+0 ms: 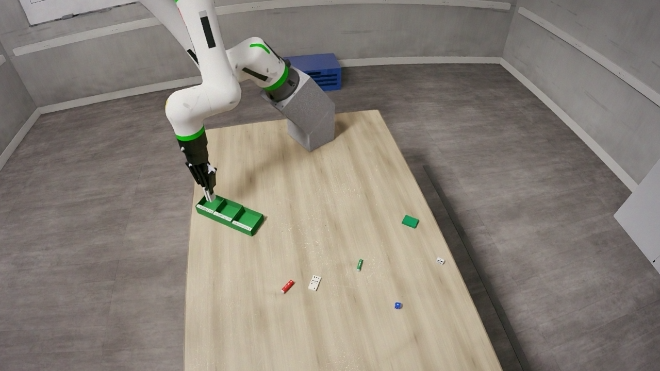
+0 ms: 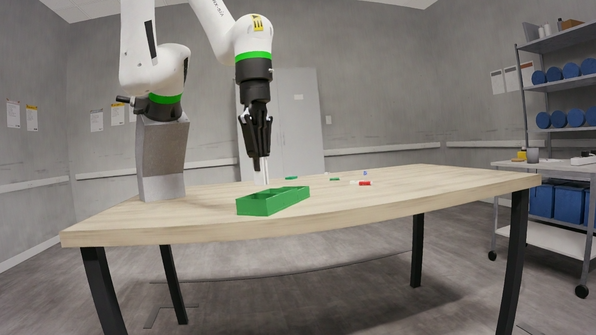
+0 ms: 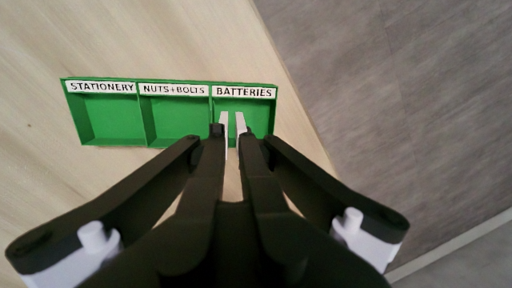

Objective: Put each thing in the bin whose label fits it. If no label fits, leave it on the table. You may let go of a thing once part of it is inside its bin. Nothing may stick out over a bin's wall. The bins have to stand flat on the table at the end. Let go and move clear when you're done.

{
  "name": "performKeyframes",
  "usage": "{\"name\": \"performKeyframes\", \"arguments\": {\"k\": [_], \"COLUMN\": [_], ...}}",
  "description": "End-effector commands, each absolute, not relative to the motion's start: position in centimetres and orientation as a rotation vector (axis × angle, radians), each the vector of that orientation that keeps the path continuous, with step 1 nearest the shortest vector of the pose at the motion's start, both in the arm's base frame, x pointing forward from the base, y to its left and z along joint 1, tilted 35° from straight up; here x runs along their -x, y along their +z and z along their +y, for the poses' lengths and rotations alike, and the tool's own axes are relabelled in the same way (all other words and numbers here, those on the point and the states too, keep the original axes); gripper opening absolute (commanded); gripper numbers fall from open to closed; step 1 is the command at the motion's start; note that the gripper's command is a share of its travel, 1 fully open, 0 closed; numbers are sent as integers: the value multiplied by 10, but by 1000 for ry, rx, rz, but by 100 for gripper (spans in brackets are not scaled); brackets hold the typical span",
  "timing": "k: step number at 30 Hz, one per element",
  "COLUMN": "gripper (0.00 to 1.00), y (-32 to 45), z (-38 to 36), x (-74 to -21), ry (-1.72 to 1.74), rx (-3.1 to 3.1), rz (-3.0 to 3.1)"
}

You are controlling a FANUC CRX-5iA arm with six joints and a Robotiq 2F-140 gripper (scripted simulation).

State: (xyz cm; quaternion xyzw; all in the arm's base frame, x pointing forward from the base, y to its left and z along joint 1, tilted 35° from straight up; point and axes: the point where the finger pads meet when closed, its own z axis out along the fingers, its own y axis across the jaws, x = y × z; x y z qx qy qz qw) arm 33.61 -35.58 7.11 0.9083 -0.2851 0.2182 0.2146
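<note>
From where I stand, the pincer hangs over the BATTERIES end of the green bin tray, its fingers drawn nearly together, clenched on nothing I can see. The tray looks flat on the worktop. Out beyond it lie the red cylinder and the green cylinder, both battery-like to my eye, with the domino just beside the red one and the blue die farther off. I'd judge the step in hand is getting up and away from the tray; next, it should travel high enough to miss the walls, open above a battery and line up across its narrow side, leaving the domino undisturbed
</note>
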Motion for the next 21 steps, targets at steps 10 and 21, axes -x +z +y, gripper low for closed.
{"name": "performKeyframes", "arguments": {"k": [10, 21], "gripper": [15, 15], "y": [66, 55], "z": [-328, -294], "x": [-356, -384], "ry": [601, 601], "rx": [-2522, -2522], "rz": [-791, -791]}}
